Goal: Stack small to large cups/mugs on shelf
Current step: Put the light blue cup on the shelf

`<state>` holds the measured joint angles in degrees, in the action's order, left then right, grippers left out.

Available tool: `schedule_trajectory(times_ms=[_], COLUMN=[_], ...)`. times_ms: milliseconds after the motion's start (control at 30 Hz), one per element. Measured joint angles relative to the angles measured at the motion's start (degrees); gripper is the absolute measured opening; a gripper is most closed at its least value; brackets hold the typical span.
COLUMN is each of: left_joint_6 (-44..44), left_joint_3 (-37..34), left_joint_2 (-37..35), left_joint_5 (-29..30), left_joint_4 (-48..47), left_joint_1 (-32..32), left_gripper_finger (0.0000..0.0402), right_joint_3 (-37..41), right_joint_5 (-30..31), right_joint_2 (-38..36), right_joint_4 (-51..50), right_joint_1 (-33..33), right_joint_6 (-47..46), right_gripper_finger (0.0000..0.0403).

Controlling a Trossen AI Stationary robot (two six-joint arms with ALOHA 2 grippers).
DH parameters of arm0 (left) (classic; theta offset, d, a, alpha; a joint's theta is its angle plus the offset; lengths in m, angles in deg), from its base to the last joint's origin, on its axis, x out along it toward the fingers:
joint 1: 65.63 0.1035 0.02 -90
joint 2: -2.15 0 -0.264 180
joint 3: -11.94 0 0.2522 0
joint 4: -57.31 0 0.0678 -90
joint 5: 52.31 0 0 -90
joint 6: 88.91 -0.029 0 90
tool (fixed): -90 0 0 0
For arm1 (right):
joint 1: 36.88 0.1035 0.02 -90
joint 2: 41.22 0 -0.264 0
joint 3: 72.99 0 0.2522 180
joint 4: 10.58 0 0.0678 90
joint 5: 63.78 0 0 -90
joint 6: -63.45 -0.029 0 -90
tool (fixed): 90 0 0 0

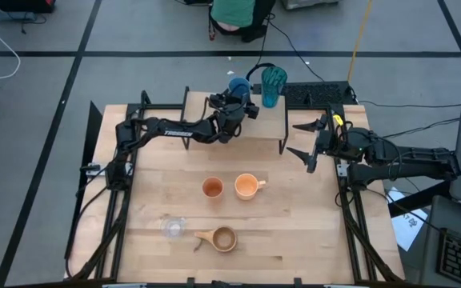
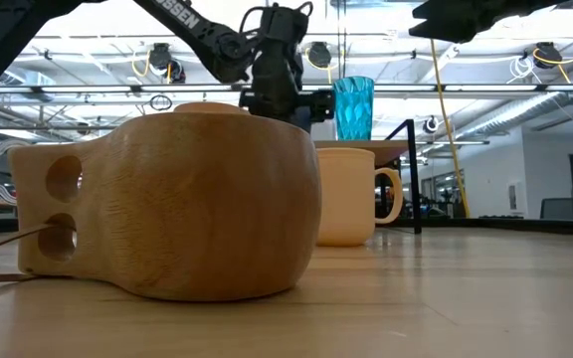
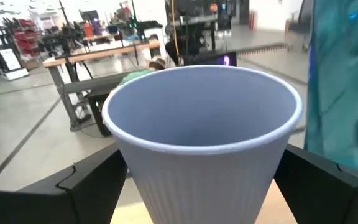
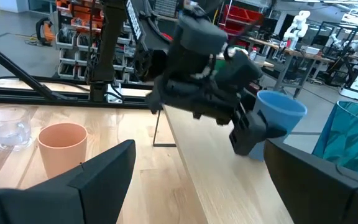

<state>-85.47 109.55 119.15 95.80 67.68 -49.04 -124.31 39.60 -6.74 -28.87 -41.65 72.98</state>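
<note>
The shelf (image 1: 258, 132) stands at the table's far middle. The teal textured tumbler (image 1: 274, 85) stands upright on the shelf's far right corner. My left gripper (image 1: 236, 102) is over the shelf, open around the blue cup (image 1: 238, 84) just left of the tumbler. My right gripper (image 1: 304, 140) is open and empty just right of the shelf. The orange-brown tumbler (image 1: 212, 188) and the orange handled mug (image 1: 247, 186) stand mid-table. The clear glass (image 1: 173, 228) and the tan wooden cup (image 1: 222, 238) stand near the table's front edge. My left gripper has the blue cup's side wall (image 3: 135, 186) below the rim between its two open fingers (image 3: 92, 186), one on each side. The fingers come about level from the table's near side. The cup is upright, mouth up. Whether its base touches the shelf, I cannot tell.
The shelf top (image 4: 216, 180) is bare wood toward its near and left parts. A keyboard (image 1: 318, 94) lies beyond the table's far right corner. A person (image 1: 234, 12) is on the floor behind the table.
</note>
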Motion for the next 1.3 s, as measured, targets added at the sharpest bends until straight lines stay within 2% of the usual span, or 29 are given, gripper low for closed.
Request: schedule_trajectory(times_ms=[267, 533, 767, 1300], left_joint_6=[-2.9, 1.4, 4.7, 5.8], left_joint_3=[0.0, 0.0, 0.0, 0.0], left_joint_2=[-2.3, -2.5, -2.4, -2.4], left_joint_5=[1.2, 0.2, -3.1, -5.8], left_joint_4=[-0.4, -2.4, -4.3, -7.2], left_joint_1=[-0.6, 0.1, 1.6, 2.2], left_gripper_finger=[0.0377, 0.0376, 0.0376, 0.0377], right_joint_3=[0.0, 0.0, 0.0, 0.0], right_joint_5=[0.0, -0.1, -0.1, -0.2], right_joint_2=[0.0, 0.0, 0.0, 0.0], right_joint_4=[0.0, 0.0, 0.0, 0.0], right_joint_1=[0.0, 0.0, 0.0, 0.0], right_joint_6=[0.0, -0.3, -0.3, -0.3], right_gripper_finger=[0.0348, 0.0348, 0.0348, 0.0348])
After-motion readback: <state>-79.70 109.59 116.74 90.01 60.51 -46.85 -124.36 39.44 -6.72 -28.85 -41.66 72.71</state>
